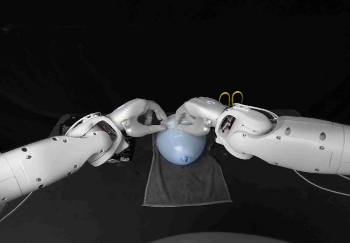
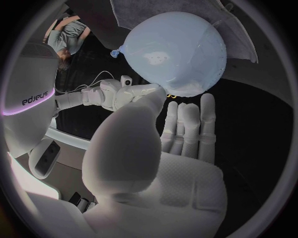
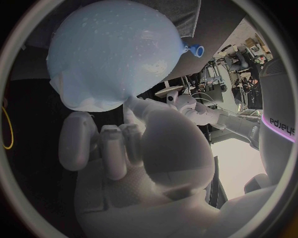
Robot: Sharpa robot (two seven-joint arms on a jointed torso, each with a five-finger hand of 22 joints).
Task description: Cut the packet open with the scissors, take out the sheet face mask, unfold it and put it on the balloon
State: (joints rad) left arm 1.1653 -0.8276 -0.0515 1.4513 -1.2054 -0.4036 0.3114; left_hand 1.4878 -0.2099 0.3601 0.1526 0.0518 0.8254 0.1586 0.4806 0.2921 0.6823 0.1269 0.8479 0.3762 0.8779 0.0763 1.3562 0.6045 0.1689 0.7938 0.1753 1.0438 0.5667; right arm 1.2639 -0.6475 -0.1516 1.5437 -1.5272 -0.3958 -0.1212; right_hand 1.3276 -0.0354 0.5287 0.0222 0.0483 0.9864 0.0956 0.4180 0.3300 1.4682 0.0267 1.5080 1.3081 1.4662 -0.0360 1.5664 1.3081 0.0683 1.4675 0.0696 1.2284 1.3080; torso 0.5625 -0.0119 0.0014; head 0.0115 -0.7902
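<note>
A black table [image 1: 78,212] carries a grey rectangular fabric cloth [image 1: 186,186] spread flat at its middle, and yellow-handled scissors [image 1: 231,97] stand upright just beyond that cloth's far right corner, loops up.

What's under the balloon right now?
The pale blue balloon lies on a dark grey rectangular cloth spread over the black table. The cloth's patch directly beneath it is covered, so nothing else there can be checked.

You see a black worktop [image 1: 63,223] in front of you, with a grey cloth [image 1: 186,188] lying flat on it. Behind the worktop, the room is all dark.
</note>
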